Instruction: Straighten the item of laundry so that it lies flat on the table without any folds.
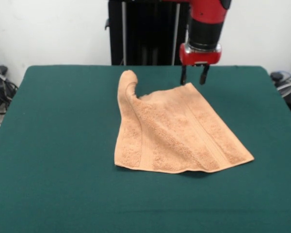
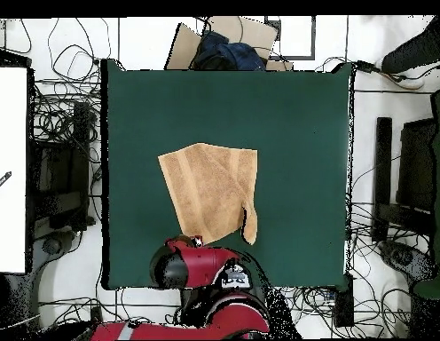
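Fingers (image 1: 184,75) spread, nothing between them, tips pointing down. Gripper (image 1: 193,76) hangs just above the far corner of the towel (image 1: 177,133) in the front view; can't tell if the tips touch the cloth, looks like a small gap. Above that, red wrist and black forearm drop in from the top edge. The overhead view shows the arm (image 2: 206,266) covering the towel's base-side corner, so the gripper itself is hidden there. Towel sits around the middle of the table (image 1: 53,121), slightly toward the robot's side, rotated only slightly from the table edges. Most of it lies flat, border bands visible running across the pile. One side isn't flat: in the front view the edge at picture left is rolled over onto itself and rises into a rounded hump at the far end; overhead that reads as a narrow flap (image 2: 250,222) doubled along the edge at picture right, tail pointing toward the base. My read: mid-task, one fold left, gripper between grasps and lining up for the next one. Next move likely needs a move straight down to the corner below the gripper. Risk: dragging the whole towel.
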{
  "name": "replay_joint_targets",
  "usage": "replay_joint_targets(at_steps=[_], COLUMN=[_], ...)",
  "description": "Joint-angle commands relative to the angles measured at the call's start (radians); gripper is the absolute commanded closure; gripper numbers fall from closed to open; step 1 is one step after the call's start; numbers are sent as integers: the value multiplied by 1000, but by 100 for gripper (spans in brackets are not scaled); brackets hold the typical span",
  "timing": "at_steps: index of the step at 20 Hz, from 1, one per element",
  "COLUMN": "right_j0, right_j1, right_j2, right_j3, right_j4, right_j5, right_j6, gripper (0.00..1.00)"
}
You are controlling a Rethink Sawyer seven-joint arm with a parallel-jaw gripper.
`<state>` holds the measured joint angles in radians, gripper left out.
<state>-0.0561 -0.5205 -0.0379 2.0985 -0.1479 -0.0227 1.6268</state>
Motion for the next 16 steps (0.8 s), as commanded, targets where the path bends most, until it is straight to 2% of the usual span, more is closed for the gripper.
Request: replay_joint_targets(at_steps=[1,5,16], right_j0=[-22,-32,-30], right_j1=[108,144,156], right_j2=[111,114,112], right_j3=[-129,-143,-164], right_j4=[31,18,7], right_j5=[41,9,3], right_j6=[134,135,129], gripper=[0,0,0])
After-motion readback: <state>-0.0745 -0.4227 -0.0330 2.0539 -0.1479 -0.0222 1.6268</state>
